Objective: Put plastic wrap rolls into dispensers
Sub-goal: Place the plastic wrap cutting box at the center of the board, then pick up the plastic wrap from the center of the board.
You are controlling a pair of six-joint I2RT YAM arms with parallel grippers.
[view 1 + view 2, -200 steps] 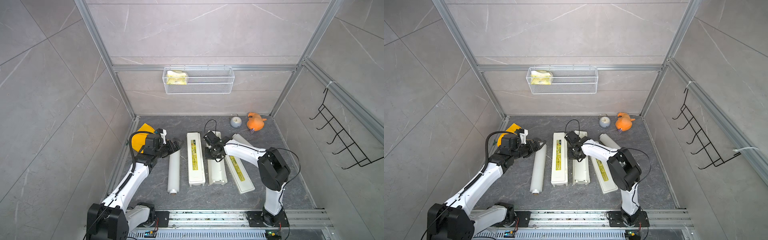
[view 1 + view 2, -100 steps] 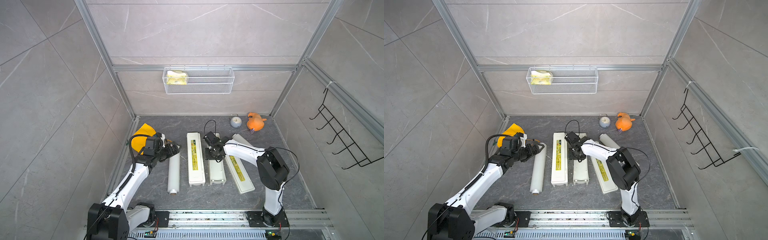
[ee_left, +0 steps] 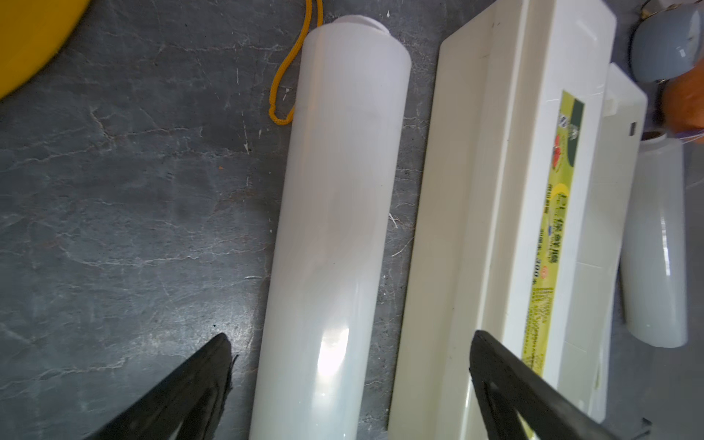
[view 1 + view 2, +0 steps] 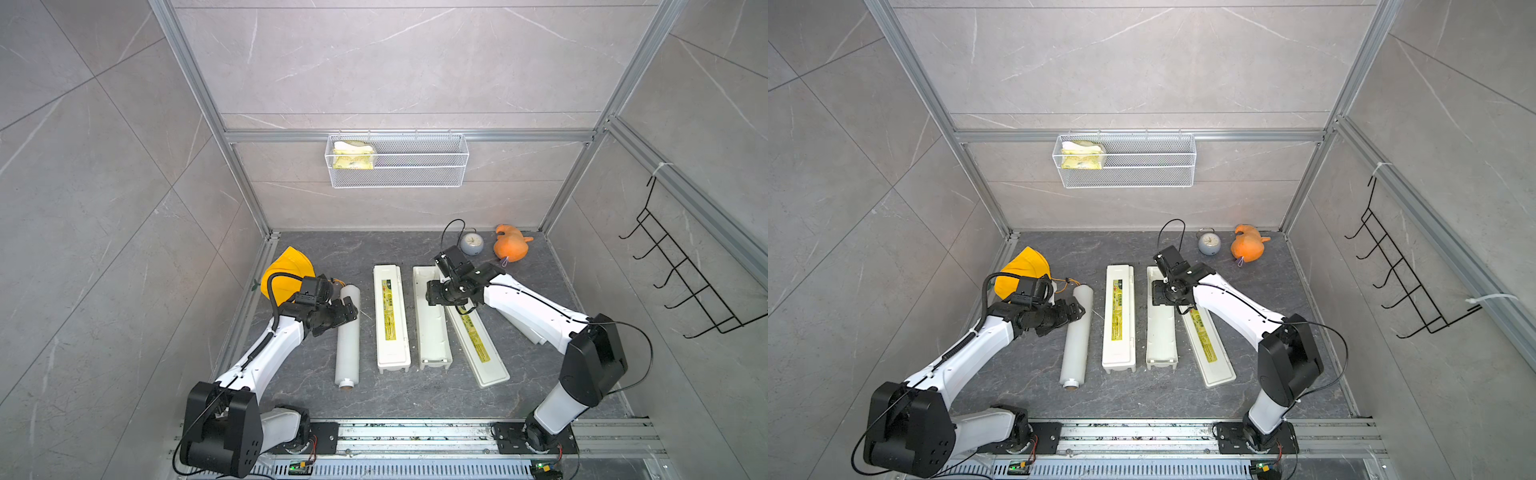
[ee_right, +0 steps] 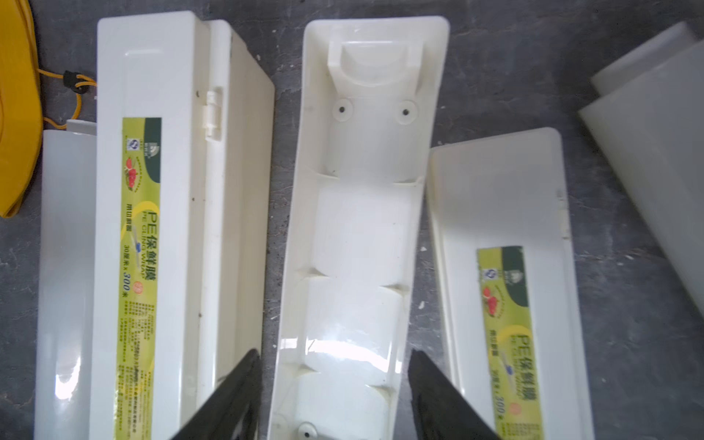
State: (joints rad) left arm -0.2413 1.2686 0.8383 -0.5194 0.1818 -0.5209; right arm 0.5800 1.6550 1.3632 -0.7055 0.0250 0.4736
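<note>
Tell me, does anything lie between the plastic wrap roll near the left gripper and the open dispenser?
Yes: the closed dispenser lies between the roll and the open dispenser, alongside both. Nothing visible separates the open left gripper from that roll.

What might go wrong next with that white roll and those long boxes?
Three things, I'd guess. The left gripper straddles the plastic wrap roll off-centre, so the long roll may tip when lifted. The gap to the closed dispenser is narrow; a finger could catch its edge. The right gripper hangs over the open trough, perhaps blocking the roll's way in.
</note>
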